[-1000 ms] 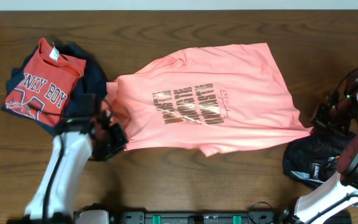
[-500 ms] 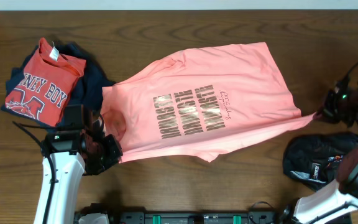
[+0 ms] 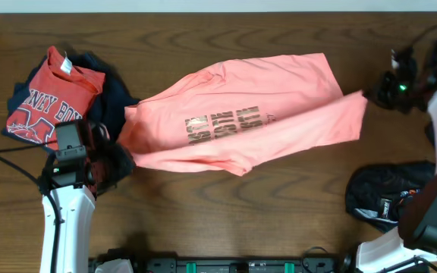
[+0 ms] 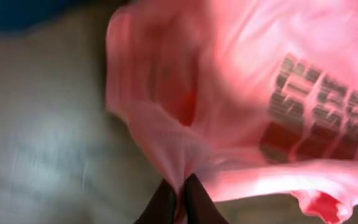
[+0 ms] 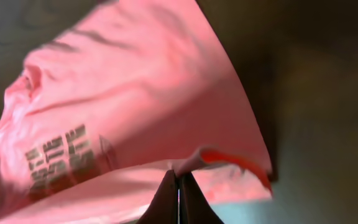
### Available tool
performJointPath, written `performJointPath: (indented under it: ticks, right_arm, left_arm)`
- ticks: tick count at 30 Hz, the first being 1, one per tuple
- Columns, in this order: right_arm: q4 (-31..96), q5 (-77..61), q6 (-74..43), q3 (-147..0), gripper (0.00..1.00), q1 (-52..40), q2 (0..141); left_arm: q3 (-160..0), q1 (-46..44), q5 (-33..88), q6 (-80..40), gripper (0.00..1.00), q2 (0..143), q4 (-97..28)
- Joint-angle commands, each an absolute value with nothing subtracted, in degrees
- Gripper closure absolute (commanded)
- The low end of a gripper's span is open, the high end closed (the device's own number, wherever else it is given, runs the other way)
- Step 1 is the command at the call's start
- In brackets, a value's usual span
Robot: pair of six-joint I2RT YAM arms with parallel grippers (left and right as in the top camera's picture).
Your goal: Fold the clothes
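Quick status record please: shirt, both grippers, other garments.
target: pink T-shirt, mid-table, near edge doubled over, partly covering its print
left gripper: shut on the shirt's left end
right gripper: shut on its right end
fold: not yet finished
other items: red shirt on dark garment, far left; black garment, near right

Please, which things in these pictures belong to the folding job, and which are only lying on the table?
Belonging to the job:
salmon-pink thin-fabric T-shirt with dark lettering
left gripper, shut on one end of it
right gripper, shut on the other end

Only lying about:
red shirt with white lettering
dark navy garment under it
black crumpled garment with white print
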State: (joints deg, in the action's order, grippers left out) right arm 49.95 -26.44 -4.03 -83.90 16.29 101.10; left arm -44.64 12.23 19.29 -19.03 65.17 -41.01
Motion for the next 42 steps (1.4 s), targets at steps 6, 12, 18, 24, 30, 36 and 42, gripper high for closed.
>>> performJointPath:
  ticks: [6,12,18,24,30,36,42]
  right_arm:
    - [41.52,-15.64,-7.70,-84.64,0.99,8.27,101.38]
    - [38.94,-9.37,-8.36,-84.64,0.94,5.89,102.19]
    - [39.31,-7.62,-8.03,-84.64,0.40,6.20,106.48]
    - [45.04,-3.18,-8.10,-84.64,0.42,7.62,110.04]
    - [49.95,-3.42,-6.48,-84.62,0.41,7.99,113.93]
    - [51.09,-3.46,-5.91,-84.60,0.43,7.38,120.09]
    - [52.42,-2.37,-5.04,-84.60,0.95,7.55,124.33]
  left_arm:
    - [-44.91,12.58,18.74,-18.31,0.94,70.61,-29.71]
    - [-44.91,12.58,18.70,-18.28,0.91,77.30,-24.58]
    - [-44.91,12.58,18.76,-18.28,0.50,80.88,-23.97]
    - [-44.91,12.56,18.81,-18.24,0.48,80.84,-28.88]
    - [-44.62,11.81,18.79,-17.34,0.48,80.86,-31.24]
    - [-44.47,10.33,18.76,-17.37,0.48,80.88,-31.20]
    - [-44.47,9.87,18.76,-17.37,0.48,80.90,-31.24]
